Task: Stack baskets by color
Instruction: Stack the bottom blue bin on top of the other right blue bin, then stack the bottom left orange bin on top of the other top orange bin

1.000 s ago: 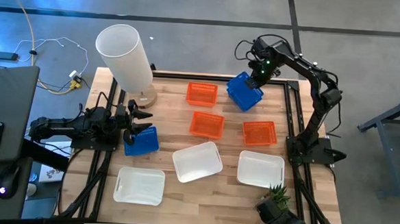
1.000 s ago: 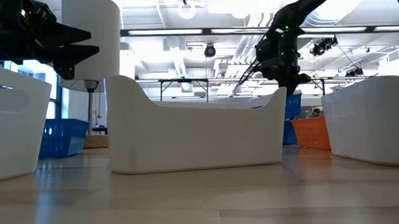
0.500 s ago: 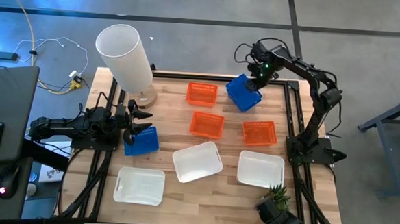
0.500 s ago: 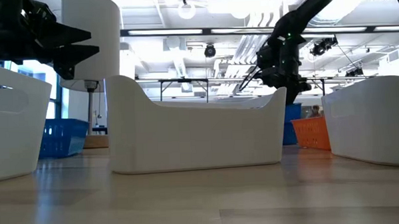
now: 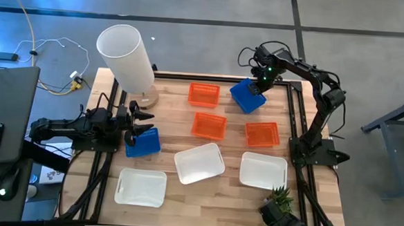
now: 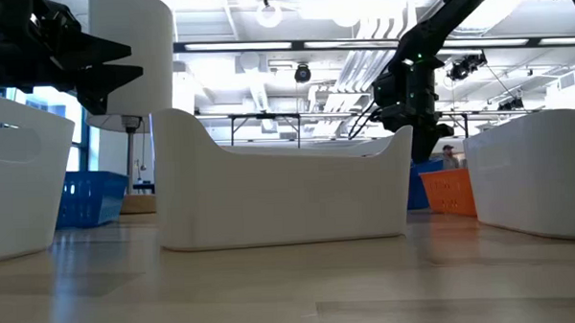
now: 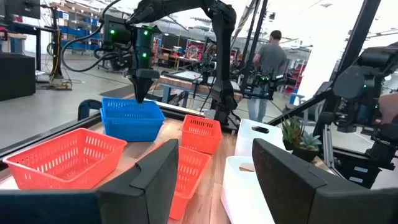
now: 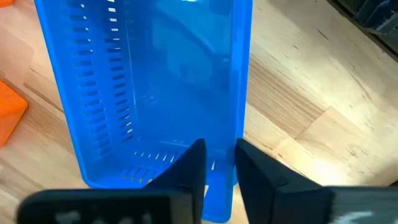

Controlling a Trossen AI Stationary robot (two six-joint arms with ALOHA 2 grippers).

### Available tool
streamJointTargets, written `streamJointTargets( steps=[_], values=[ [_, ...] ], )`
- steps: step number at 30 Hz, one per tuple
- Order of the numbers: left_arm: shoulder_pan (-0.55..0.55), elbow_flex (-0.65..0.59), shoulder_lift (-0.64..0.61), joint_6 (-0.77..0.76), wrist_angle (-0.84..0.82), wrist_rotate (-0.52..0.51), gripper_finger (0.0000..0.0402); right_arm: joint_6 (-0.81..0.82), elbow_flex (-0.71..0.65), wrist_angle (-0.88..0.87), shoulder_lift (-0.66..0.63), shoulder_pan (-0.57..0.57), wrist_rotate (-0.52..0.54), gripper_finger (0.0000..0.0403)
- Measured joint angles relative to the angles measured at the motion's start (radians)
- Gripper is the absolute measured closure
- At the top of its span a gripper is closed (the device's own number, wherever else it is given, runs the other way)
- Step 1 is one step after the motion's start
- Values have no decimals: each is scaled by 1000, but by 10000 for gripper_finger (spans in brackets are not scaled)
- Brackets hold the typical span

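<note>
A blue basket [image 5: 246, 98] sits flat on its bottom at the table's far right. My right gripper [image 5: 261, 83] points down over its far rim. In the right wrist view my right gripper [image 8: 221, 165] has a narrow gap between the fingers, one inside the basket [image 8: 155, 81] and one outside. My left gripper [image 5: 144, 122] waits open and level at the left edge, beside a second blue basket [image 5: 143, 143]. Three orange baskets [image 5: 209, 125] lie in the middle. Three white baskets [image 5: 199, 163] lie nearer the front. My right gripper straddles one long wall of the blue basket [image 8: 231, 146] near its end, one finger inside and one outside, coming from above. Whether the fingers touch the wall, I cannot tell. The basket rests in a third blue basket on the table.
A tall white cylinder lamp [image 5: 125, 57] stands at the far left corner. A small potted plant [image 5: 278, 198] is at the near right. Bare wood shows at the far right corner [image 5: 282, 103] and along the front edge.
My right gripper has come down with the blue basket. The basket hung tilted above the table and now sits in another blue basket at the far right.
</note>
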Motion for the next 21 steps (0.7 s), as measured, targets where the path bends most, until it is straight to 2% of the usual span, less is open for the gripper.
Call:
streamJointTargets(
  steps=[6, 13, 21],
  values=[
    [0, 0, 0, 0, 0, 0, 206, 2, 0, -10, -8, -11, 11, 292],
    [0, 3, 0, 5, -8, -8, 206, 10, 0, -13, -105, -20, 4, 289],
    [0, 150, 53, 34, -205, -62, 206, 27, 1, 13, -226, 42, 1, 289]
  ],
)
